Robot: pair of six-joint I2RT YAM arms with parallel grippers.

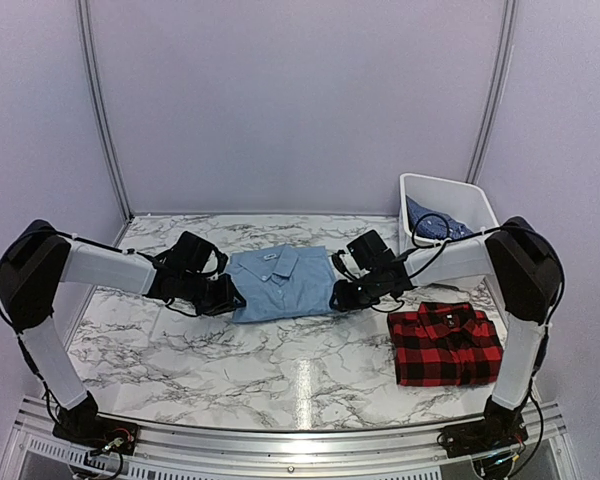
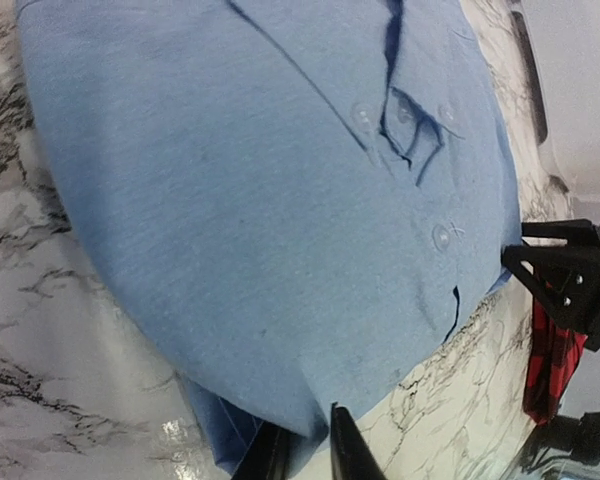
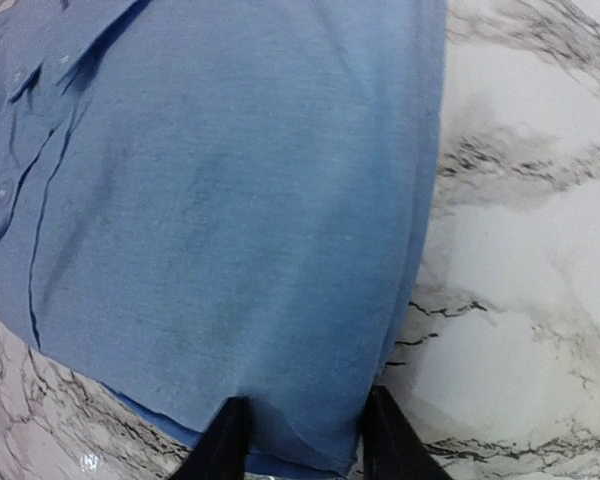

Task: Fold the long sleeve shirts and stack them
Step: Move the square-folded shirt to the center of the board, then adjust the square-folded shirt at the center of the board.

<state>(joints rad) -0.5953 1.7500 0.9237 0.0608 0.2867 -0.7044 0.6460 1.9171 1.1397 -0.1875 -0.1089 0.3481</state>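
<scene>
Bright, even light w/ slight glare

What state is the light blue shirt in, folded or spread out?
Folded. The light blue shirt lies as a compact rectangle, collar on top, no sleeves showing; the left wrist view shows layers tucked under its edge.

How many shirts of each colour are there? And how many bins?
light blue shirt: 1
red plaid shirt: 1
dark blue shirt, in the bin: 1
white bin: 1
Total: 4 things, 3 of them shirts
</scene>
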